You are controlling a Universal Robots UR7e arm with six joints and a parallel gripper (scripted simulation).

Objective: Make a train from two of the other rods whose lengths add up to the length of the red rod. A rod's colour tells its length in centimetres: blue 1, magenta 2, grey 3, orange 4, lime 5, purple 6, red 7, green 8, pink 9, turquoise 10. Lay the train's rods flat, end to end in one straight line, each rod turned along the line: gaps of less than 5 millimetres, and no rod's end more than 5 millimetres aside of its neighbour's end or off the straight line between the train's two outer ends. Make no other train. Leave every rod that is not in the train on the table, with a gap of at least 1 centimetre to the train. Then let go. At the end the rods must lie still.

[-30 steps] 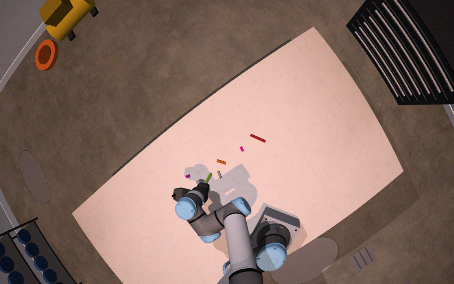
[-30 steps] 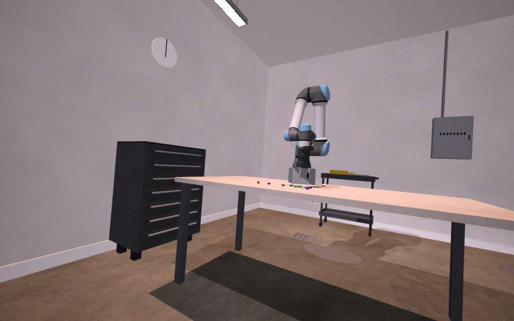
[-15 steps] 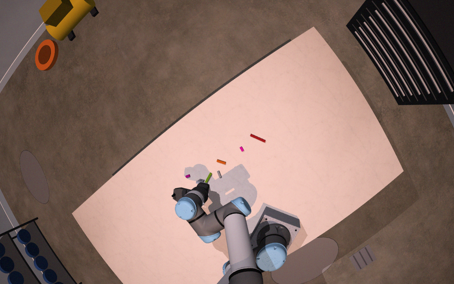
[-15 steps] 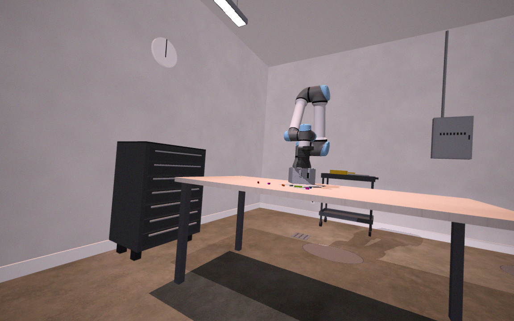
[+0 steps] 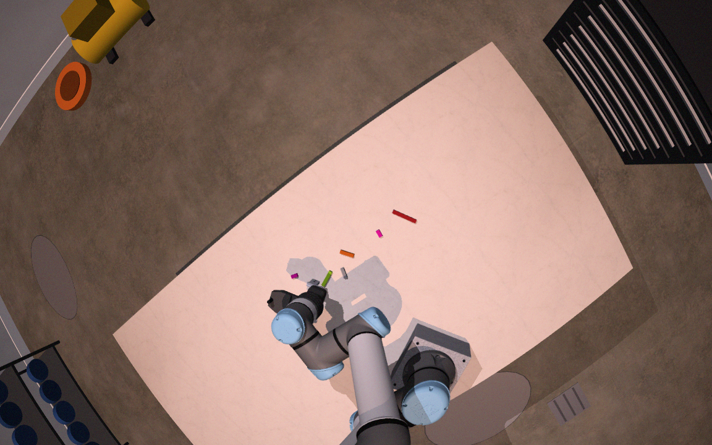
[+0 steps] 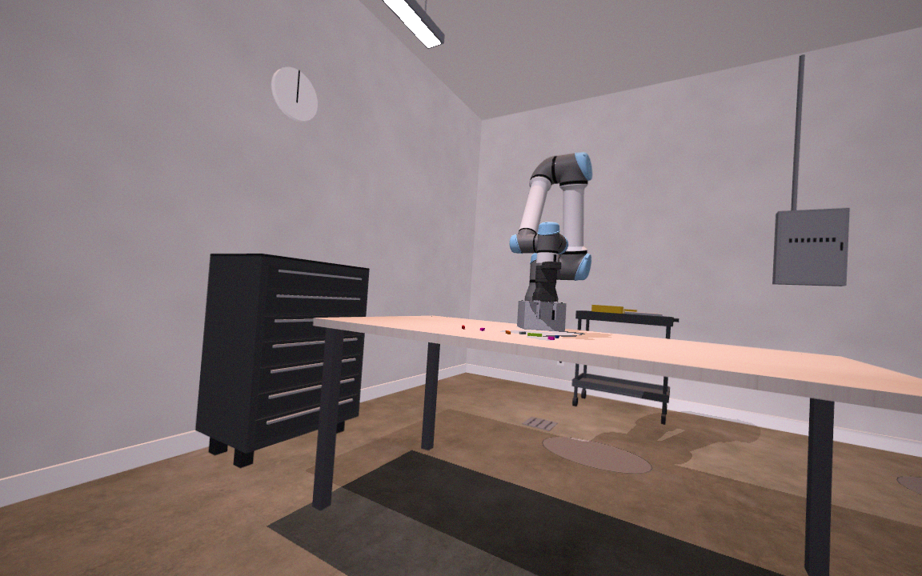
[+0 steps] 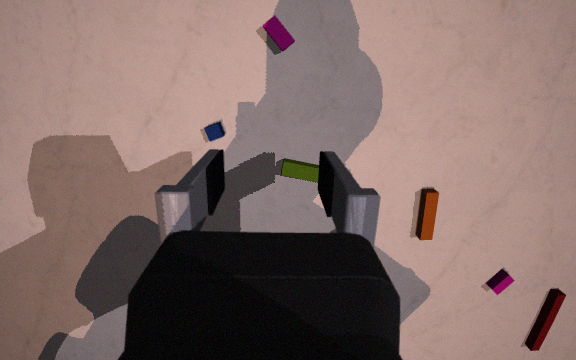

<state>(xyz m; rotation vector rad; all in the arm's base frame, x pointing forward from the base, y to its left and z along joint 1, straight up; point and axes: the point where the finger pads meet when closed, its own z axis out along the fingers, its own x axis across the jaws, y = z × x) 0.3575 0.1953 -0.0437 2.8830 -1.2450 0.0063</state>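
In the wrist view my gripper [image 7: 271,170] is open and empty above the table. The lime rod [image 7: 300,170] lies flat beyond the fingertips, and its right end is hidden behind the right finger. A blue rod [image 7: 214,131] lies just past the left finger. A magenta rod [image 7: 278,33] lies farther ahead. To the right lie the orange rod [image 7: 427,214], a second magenta rod [image 7: 499,281] and the red rod [image 7: 545,319]. In the overhead view the gripper [image 5: 314,283] is at the lime rod's [image 5: 326,277] near end. A grey rod [image 5: 343,272] lies just beside the lime rod.
All rods lie apart from each other on the pale table. The arm's base [image 5: 430,365] is bolted at the table's near edge. The arm's shadow covers the lime and grey rods. A black drawer cabinet [image 6: 278,343] stands off the table.
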